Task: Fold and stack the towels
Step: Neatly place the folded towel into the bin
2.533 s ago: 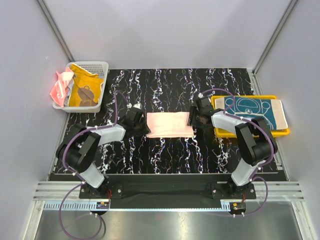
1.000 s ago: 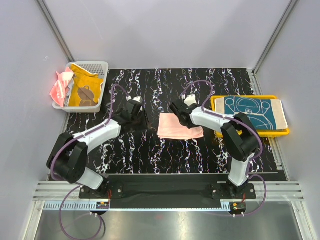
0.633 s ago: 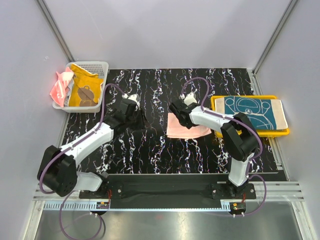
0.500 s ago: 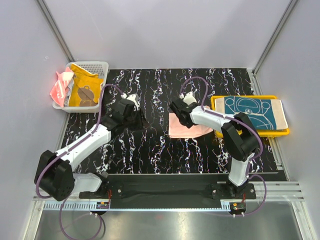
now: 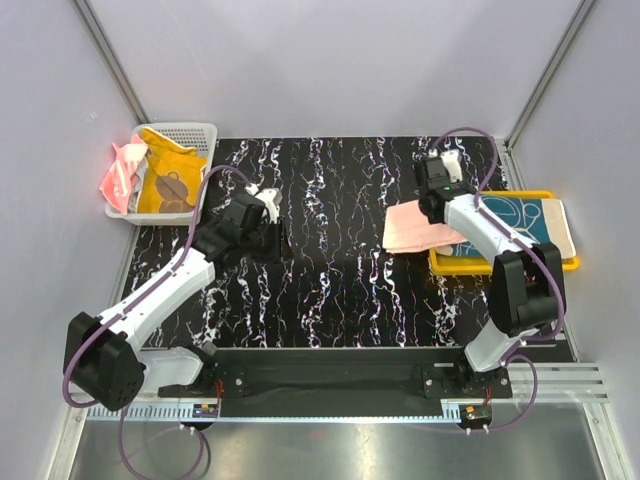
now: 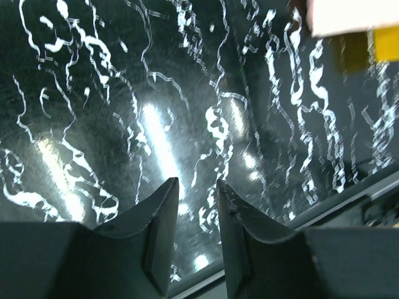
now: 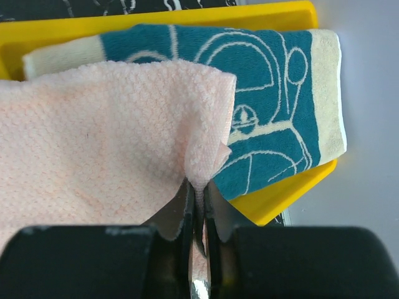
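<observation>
The soft, nubbly pale peach towel (image 5: 415,229) is up at the right side of the top view, folded into a rough rectangle. Its right end overlaps the left edge of the yellow plastic tray (image 5: 560,265) and the rest hangs out over the black white-veined marble-look table (image 5: 340,290). The right gripper (image 5: 433,207) has it by the right edge. In the right wrist view the two fingers are squeezed together on a bunched pinch of the pale peach towel (image 7: 93,143), right at the bottom centre of the frame (image 7: 196,187).

Under and behind that sits the teal-and-cream patterned towel (image 7: 274,93), lying flat in the tray (image 7: 280,208). The peach one covers its left part. From above, the teal one (image 5: 528,215) fills most of the tray and the right arm crosses over it.

The left gripper (image 5: 268,238) is well apart from all that, left of centre over bare table. In the left wrist view its fingers (image 6: 162,230) stand a little apart with nothing between them (image 6: 196,190), just shiny tabletop (image 6: 124,93) below. A peach corner (image 6: 349,15) and a bit of yellow tray (image 6: 386,43) peek in at the upper right.

Way over in the upper left of the top view there's a white mesh plastic basket (image 5: 195,130). An orange-yellow towel with a brown bear (image 5: 170,182) is draped in it, and a coral pink cloth (image 5: 120,170) spills over its left side.
</observation>
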Motion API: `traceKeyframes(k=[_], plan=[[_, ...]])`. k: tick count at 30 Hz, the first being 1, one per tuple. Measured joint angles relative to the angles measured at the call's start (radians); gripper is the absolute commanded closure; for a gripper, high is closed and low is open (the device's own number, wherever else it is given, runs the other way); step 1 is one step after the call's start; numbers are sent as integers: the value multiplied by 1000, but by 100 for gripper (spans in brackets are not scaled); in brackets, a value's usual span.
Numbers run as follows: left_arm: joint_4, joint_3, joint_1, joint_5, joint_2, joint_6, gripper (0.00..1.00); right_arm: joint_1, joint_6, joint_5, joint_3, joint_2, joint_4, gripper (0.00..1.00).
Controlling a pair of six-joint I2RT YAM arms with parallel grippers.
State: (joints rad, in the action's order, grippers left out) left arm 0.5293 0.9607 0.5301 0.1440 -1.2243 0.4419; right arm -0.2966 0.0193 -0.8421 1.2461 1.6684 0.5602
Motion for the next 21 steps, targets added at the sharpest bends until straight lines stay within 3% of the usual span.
traceKeyframes(k=[9, 21], plan=[[64, -1, 0, 3, 8, -77, 63, 211, -35, 114, 1, -14, -25, 100], [72, -3, 0, 8, 8, -106, 63, 373, -38, 191, 7, -39, -24, 100]])
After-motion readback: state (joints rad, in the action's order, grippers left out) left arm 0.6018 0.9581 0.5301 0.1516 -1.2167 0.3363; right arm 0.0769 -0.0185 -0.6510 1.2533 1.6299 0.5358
